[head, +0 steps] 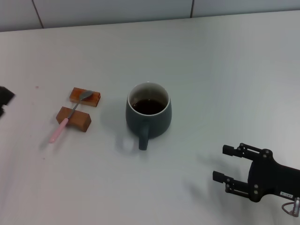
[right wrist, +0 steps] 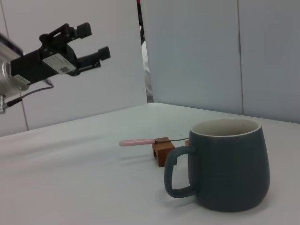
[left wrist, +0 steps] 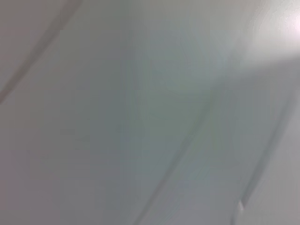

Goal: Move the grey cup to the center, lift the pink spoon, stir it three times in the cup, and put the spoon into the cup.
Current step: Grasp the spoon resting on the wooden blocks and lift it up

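1. The grey cup (head: 148,112) stands upright near the middle of the white table (head: 225,70), dark liquid inside, its handle turned toward the robot.
2. The right gripper (head: 224,163) hovers over the table nearer the robot and to the right of the cup, well apart from it, fingers spread and holding nothing.
3. The pink spoon (head: 65,121) lies across two brown wooden blocks (head: 79,108), left of the cup, its bowl on the farther block.
4. The left gripper (right wrist: 96,41) hangs in the air well apart from the spoon, fingers parted, empty.
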You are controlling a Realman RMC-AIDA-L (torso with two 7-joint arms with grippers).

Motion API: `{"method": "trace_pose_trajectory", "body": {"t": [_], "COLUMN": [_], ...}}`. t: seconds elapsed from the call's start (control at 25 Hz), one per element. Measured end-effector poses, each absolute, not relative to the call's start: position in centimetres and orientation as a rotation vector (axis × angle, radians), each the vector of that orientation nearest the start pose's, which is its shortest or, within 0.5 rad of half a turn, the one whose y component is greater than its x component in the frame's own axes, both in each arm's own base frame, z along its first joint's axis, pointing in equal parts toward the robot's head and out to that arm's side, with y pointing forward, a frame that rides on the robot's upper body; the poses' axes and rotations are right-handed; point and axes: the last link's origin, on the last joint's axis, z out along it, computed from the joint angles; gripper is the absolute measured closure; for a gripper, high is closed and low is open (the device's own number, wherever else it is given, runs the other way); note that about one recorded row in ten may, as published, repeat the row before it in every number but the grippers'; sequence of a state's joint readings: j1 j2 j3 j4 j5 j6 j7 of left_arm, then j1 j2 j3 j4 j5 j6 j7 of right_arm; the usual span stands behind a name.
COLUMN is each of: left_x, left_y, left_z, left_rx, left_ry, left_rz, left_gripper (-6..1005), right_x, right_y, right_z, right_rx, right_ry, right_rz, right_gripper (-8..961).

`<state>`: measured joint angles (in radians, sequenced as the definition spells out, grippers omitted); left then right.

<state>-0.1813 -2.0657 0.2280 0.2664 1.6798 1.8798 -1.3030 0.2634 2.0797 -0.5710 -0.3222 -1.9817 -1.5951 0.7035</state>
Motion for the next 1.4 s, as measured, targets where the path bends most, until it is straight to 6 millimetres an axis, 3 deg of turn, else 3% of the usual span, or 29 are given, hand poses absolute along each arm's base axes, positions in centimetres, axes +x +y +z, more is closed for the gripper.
{"method": "trace_pose_trajectory", "body": {"t": [0.12, 0.2, 0.28, 0.36, 0.64, 1.04, 1.4], "left_x": [-34.1, -34.9, -34.9, -36.1, -36.7, -37.2, -37.1], "left_y": [20.4, 20.3, 20.3, 19.5, 19.0, 18.8, 19.0], "left_z": [3.9, 3.6, 3.6, 2.5, 1.0, -1.2, -2.1], "left_rx": [-1.797, -1.693, -1.693, -1.543, -1.463, -1.384, -1.334], "left_ry": [-1.109, -1.327, -1.327, -1.573, -1.854, -2.076, -2.150], "left_rz": [-1.554, -1.604, -1.604, -1.630, -1.596, -1.502, -1.495], "left_gripper": [213, 214, 214, 214, 215, 216, 218], "right_x": [33.6, 33.6, 33.6, 33.6, 33.5, 33.5, 33.5], "right_y": [21.3, 21.5, 21.5, 21.5, 21.8, 21.8, 21.8], "right_z": [-4.3, -4.2, -4.1, -4.1, -4.0, -4.0, -4.0], "right_rx": [-2.588, -2.588, -2.587, -2.586, -2.589, -2.586, -2.585], "right_ry": [0.431, 0.425, 0.424, 0.423, 0.413, 0.413, 0.430], "right_rz": [0.765, 0.766, 0.766, 0.765, 0.764, 0.764, 0.767], "right_gripper": [243, 243, 243, 243, 243, 243, 243]}}
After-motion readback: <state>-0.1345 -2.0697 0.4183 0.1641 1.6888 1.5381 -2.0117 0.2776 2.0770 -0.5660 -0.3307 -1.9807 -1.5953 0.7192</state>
